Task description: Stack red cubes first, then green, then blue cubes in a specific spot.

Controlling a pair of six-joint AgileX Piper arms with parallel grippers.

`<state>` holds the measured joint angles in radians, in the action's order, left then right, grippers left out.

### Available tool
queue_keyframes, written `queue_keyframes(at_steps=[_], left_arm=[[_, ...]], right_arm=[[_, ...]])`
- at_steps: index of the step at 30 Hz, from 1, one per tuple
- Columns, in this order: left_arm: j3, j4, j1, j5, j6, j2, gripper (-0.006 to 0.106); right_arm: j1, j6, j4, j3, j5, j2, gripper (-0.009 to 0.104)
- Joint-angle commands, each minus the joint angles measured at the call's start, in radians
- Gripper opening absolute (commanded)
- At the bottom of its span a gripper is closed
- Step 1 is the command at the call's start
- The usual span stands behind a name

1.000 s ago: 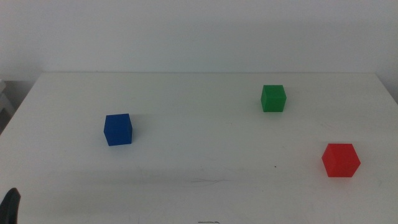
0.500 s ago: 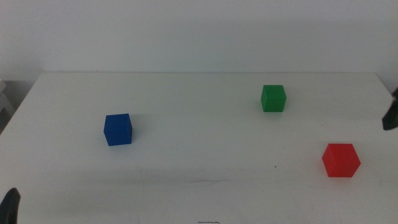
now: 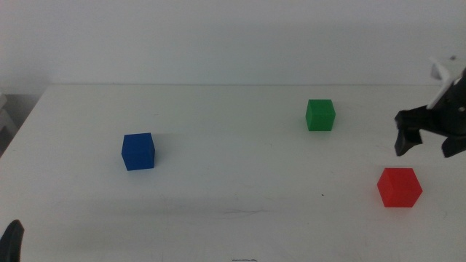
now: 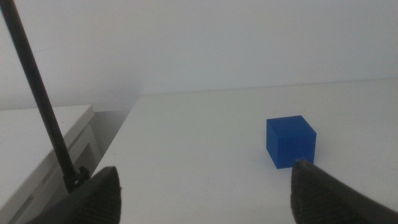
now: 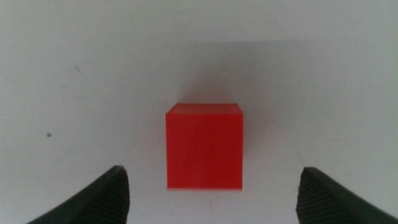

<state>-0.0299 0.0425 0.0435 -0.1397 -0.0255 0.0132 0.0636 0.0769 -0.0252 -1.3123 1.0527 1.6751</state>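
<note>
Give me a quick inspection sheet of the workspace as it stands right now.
Surface: white table, bare apart from three cubes; a few faint marks.
Job's things: red cube near right, green cube far right, blue cube left; all apart, none stacked.
Clutter: nothing seen.
Grippers: right gripper open, above and just behind the red cube, which sits centred between its jaws in the right wrist view. Left gripper open, waiting at the near left corner.
Cables: thin dark rod or cable in the left wrist view.
Surroundings: plain white wall; white ledge beside the table.
</note>
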Motion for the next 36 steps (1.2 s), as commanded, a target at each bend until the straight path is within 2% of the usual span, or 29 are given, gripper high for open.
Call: queue_keyframes(at_steps=[1, 7, 17, 23, 26, 27, 29, 32, 33, 36], left_arm=[[0.003, -0.011, 0.000, 0.079, 0.005, 0.017, 0.094], [0.003, -0.011, 0.000, 0.079, 0.005, 0.017, 0.094], [0.003, -0.011, 0.000, 0.079, 0.005, 0.017, 0.094], [0.003, -0.011, 0.000, 0.079, 0.005, 0.017, 0.094], [0.003, -0.011, 0.000, 0.079, 0.005, 0.017, 0.094], [0.003, -0.011, 0.000, 0.079, 0.005, 0.017, 0.094], [0.003, -0.011, 0.000, 0.079, 0.005, 0.017, 0.094], [0.003, -0.011, 0.000, 0.079, 0.005, 0.017, 0.094], [0.003, -0.011, 0.000, 0.079, 0.005, 0.017, 0.094], [0.003, -0.011, 0.000, 0.079, 0.005, 0.017, 0.094]], right_arm=[[0.002, -0.016, 0.013, -0.034, -0.044, -0.004, 0.084], [0.002, -0.016, 0.025, -0.034, -0.069, 0.088, 0.084], [0.004, -0.016, -0.010, -0.034, -0.070, 0.154, 0.083], [0.013, -0.015, -0.006, -0.033, -0.052, 0.191, 0.075], [0.022, -0.014, -0.006, -0.033, -0.038, 0.200, 0.064], [0.022, -0.009, -0.007, -0.033, -0.031, 0.201, 0.058], [0.022, 0.017, -0.006, -0.033, -0.011, 0.201, 0.041], [0.022, 0.029, 0.008, -0.036, 0.010, 0.197, 0.004], [0.026, 0.029, 0.017, -0.040, 0.021, 0.192, -0.002], [0.054, 0.064, 0.040, -0.078, 0.064, 0.159, -0.001]])
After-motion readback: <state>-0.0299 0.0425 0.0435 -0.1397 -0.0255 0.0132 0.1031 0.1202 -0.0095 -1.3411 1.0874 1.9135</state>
